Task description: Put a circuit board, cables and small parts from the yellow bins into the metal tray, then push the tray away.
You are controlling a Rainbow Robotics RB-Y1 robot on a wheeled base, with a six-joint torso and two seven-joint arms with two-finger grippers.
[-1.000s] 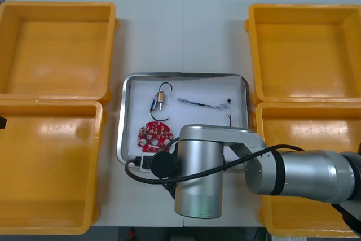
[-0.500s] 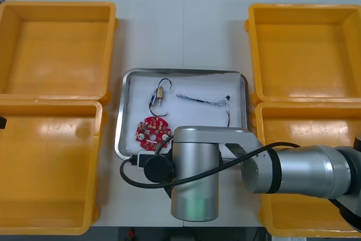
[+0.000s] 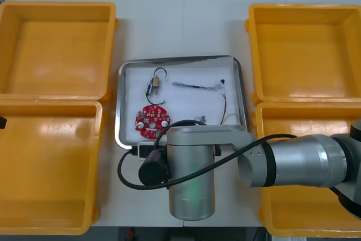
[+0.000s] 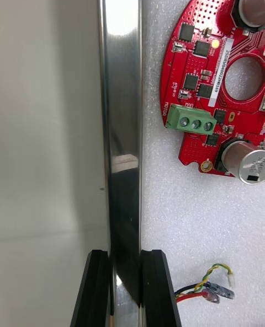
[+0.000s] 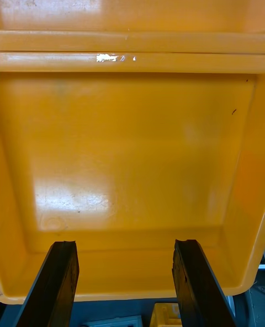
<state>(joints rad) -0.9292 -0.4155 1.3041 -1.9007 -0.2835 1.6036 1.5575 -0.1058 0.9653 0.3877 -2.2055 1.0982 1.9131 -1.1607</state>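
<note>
Right wrist view: right arm's fingers [image 4: 160, 294] pinch the near rim of the shiny metal tray w/ white lining [image 4: 121, 112], one finger each side. The round red circuit board [image 4: 221, 84] lies just inside that rim. The red-and-yellow cable [image 4: 205, 289] end is closer to the fingers.

Front view hides the grip under the right arm's wrist [image 3: 192, 179]. It does show most of the tray [image 3: 180, 59] at the ctr of the light surface [image 3: 180, 26], between four yellow bins [image 3: 56, 43]. Board sits near-left in the tray; twisted blue-and-white cable [image 3: 197, 86] & small metal part [image 3: 153, 84] lie toward the far side.

Left wrist view: left arm's fingers [image 5: 52, 283] are spread apart above a bin's floor.

Vs 1 s ago: tray is farther away & a bit left, contents riding along; right arm has gone w/ it.
</note>
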